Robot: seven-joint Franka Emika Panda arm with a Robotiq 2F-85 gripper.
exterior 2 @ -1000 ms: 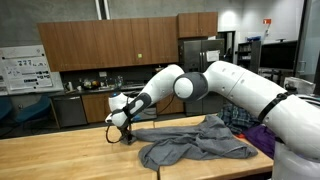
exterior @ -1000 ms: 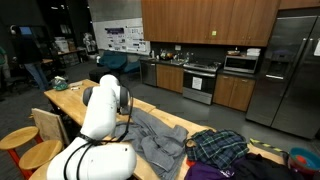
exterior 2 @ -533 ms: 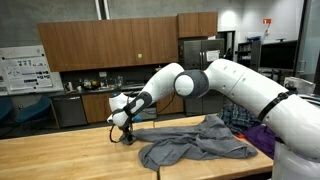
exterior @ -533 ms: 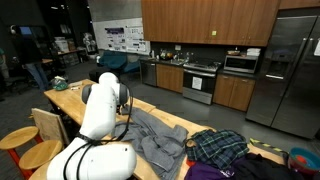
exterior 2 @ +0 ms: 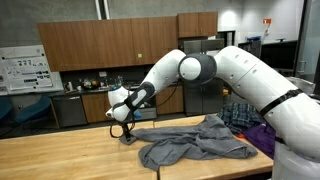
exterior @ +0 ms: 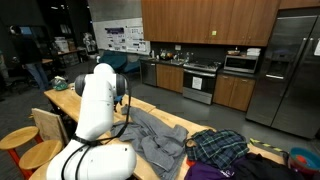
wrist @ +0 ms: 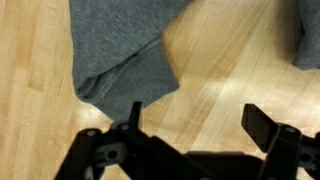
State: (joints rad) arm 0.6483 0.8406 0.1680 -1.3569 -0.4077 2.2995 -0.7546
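A grey garment lies crumpled on the wooden table; it also shows in the other exterior view as a grey garment. One sleeve end reaches out over the bare wood. My gripper hangs just above the table at that sleeve's tip. In the wrist view the gripper is open, with only bare table between its dark fingers. The sleeve lies just beyond the left finger and nothing is held.
A heap of plaid and purple clothes sits at the table's far end, also seen as a clothes heap. Wooden stools stand beside the table. Kitchen cabinets and appliances line the back wall.
The arm's elbow has lifted and swung, while the gripper stays low by the sleeve end. The jaws have stayed open and the garment has not moved.
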